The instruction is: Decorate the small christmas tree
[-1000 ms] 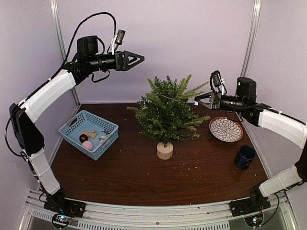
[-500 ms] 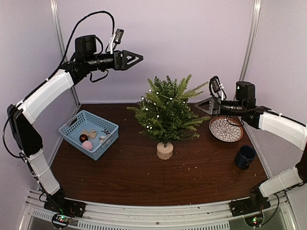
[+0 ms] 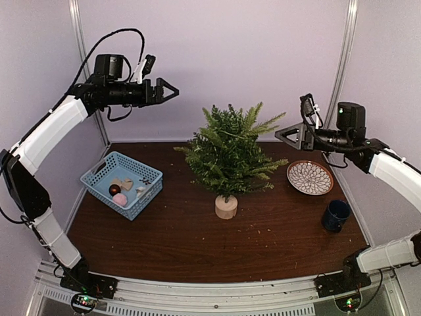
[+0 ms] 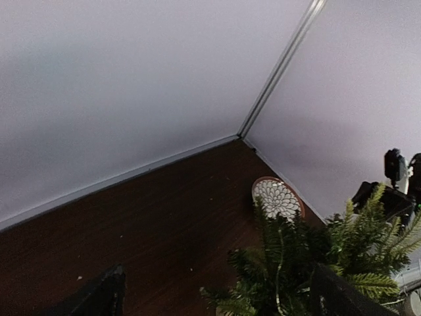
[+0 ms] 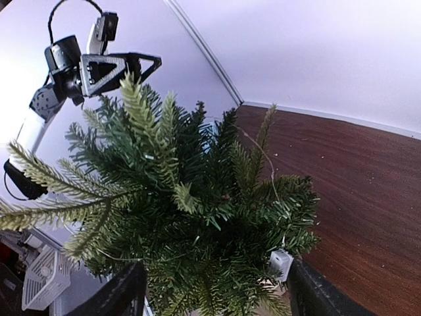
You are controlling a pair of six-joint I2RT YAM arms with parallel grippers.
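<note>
From the top camera, you have the small dark-green artificial christmas tree (image 3: 229, 157) standing upright on its short round pale wooden base (image 3: 225, 207), near the middle of the dark brown wooden tabletop (image 3: 197, 247). At its 9 o'clock sits the blue plastic lattice basket (image 3: 108, 199), with a dark red ball (image 3: 114, 189), a pink ball (image 3: 120, 199) and some pale bits inside. At the tree's 3 o'clock lies the round patterned white-and-brown plate (image 3: 310, 177), and at 4 o'clock stands the dark blue mug (image 3: 336, 215). Your left claw (image 3: 172, 90) hangs high at the tree's 10 o'clock, well apart from it, tips pointing toward 3 o'clock. Your right claw (image 3: 279, 134) is level with the upper branches at 3 o'clock, just beside the frond tips, pointing toward 9 o'clock.

From the left wrist, the left claw's fingers (image 4: 99, 299) are spread wide with nothing between them. The treetop and the plate lie beyond.

From the right wrist, the right claw's fingers (image 5: 122, 289) stand wide apart and grip nothing, and the tree's foliage fills the view beyond them. A small white box (image 5: 281, 263) hangs in the lower branches at 5 o'clock, close to one finger; you cannot tell whether they touch. A thin line runs through the needles, perhaps a wire.
</note>
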